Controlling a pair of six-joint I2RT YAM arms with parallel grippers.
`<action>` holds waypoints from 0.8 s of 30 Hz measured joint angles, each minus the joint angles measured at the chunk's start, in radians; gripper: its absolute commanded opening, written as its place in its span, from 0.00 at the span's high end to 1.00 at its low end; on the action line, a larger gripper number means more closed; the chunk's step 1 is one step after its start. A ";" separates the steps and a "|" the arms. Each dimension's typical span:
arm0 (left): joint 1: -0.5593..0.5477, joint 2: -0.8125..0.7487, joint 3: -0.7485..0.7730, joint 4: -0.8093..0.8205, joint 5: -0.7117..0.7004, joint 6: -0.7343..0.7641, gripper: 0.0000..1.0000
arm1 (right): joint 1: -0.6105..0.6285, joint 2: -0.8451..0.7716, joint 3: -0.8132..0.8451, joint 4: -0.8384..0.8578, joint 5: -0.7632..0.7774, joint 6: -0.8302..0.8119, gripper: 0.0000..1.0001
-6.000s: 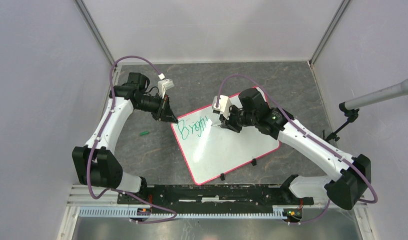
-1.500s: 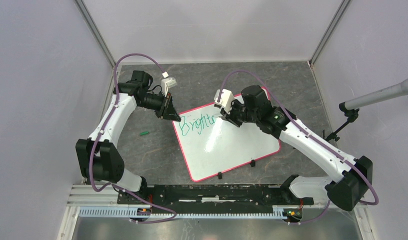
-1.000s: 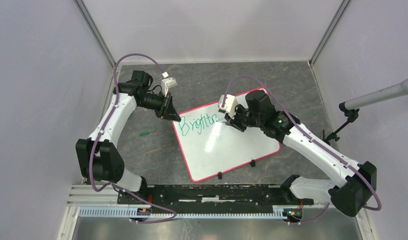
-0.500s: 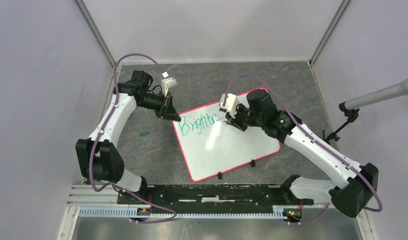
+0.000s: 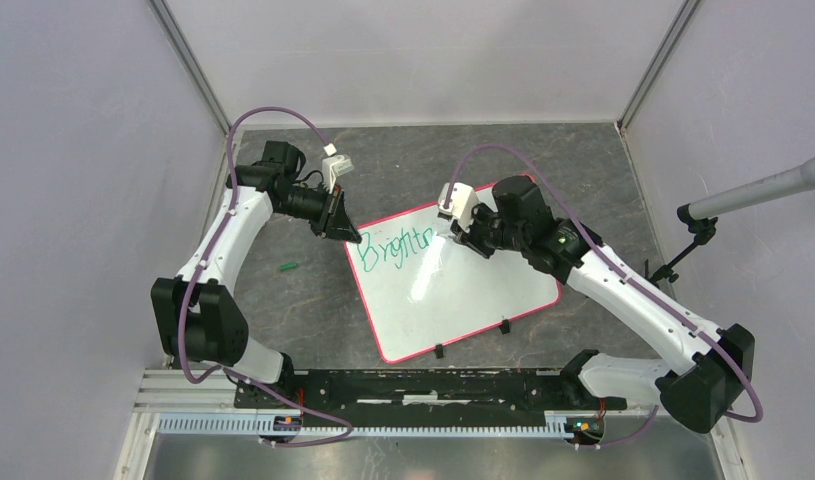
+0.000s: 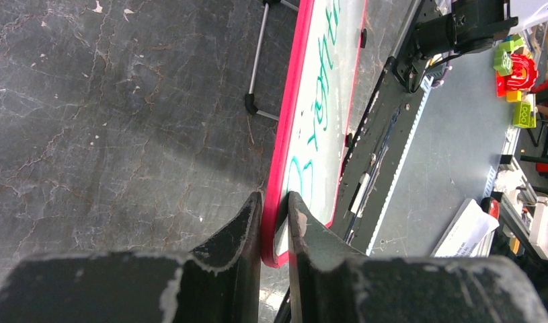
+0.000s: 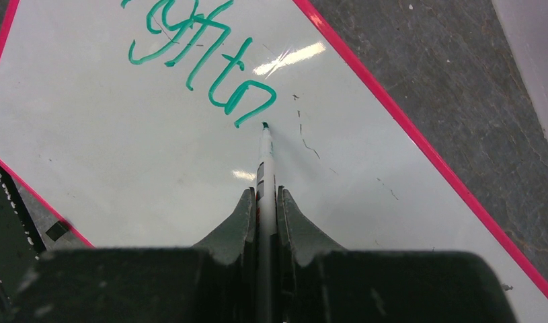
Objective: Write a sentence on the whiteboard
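The whiteboard [image 5: 463, 295], white with a red-pink rim, lies tilted on the dark table. My left gripper [image 5: 346, 237] is shut on its far left corner; in the left wrist view the jaws [image 6: 274, 202] pinch the red rim [image 6: 285, 145]. The sentence [image 5: 398, 246] reads "Brightn" in green near the top edge. My right gripper [image 5: 453, 236] is shut on a white marker [image 7: 265, 168], whose green tip [image 7: 265, 125] sits on or just above the board [image 7: 123, 175], a little right of the last letter [image 7: 247, 101].
A small green cap [image 5: 288, 267] lies on the table left of the board. Two black clips [image 5: 504, 325] sit at the board's near edge. A grey pole with a black clamp reaches in from the right.
Since six seconds ago the green lettering has grown from "Bright" to "Brightn" and the board has shifted slightly. Over the last second the right gripper has edged a little to the right; the left arm is still.
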 measured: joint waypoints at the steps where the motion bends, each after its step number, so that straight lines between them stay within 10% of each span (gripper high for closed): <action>1: 0.000 0.000 0.000 0.000 0.000 0.000 0.97 | -0.001 0.000 0.000 0.000 0.003 -0.002 1.00; 24: 0.000 0.000 -0.002 0.003 -0.003 0.000 0.97 | -0.035 0.033 0.060 -0.010 0.020 -0.027 1.00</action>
